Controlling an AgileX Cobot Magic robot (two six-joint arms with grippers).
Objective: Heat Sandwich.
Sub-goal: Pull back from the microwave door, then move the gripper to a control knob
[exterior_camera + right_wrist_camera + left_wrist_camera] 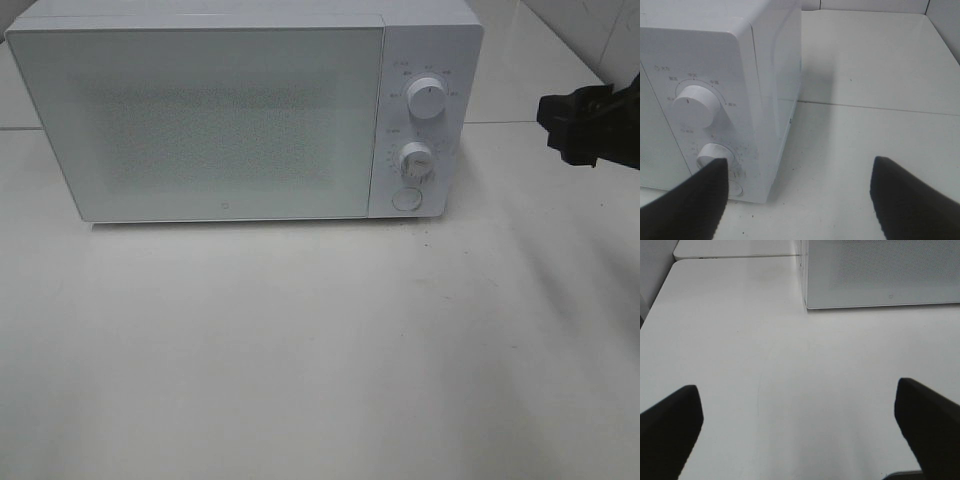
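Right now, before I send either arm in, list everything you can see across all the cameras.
microwave: one, white, at the back of the table, door closed
knobs: two, white, upper knob above lower knob on the panel right of the door
button: one, round, white, just below the lower knob
table: one, white, under the microwave
sandwich: none in any view
left gripper: one, black, open, nothing between its fingers, over the table short of the microwave's front
right gripper: one, black, open, nothing between its fingers, off the microwave's right side near the knobs
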